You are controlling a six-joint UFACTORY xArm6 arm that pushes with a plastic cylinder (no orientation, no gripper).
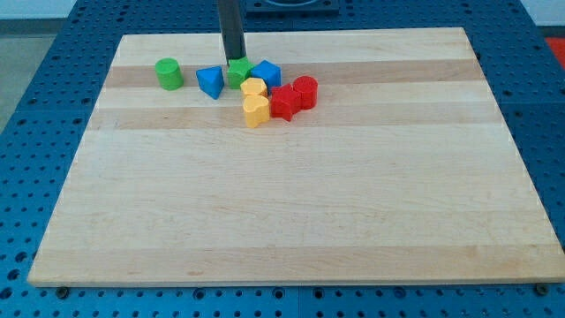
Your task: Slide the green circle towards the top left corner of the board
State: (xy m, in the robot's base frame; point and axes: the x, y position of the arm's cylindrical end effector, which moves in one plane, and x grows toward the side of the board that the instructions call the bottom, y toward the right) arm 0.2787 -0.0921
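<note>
While the green circle (pixel 169 73) sits apart on the wooden board (pixel 291 212), my tip (pixel 235 60) touches a green block (pixel 238 72)

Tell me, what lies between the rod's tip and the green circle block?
In the camera view, a blue triangular block lies between my tip and the green cylinder block. The rest is bare wooden board.

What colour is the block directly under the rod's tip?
Green: my tip sits at the green block, seen in the only camera view.
</note>
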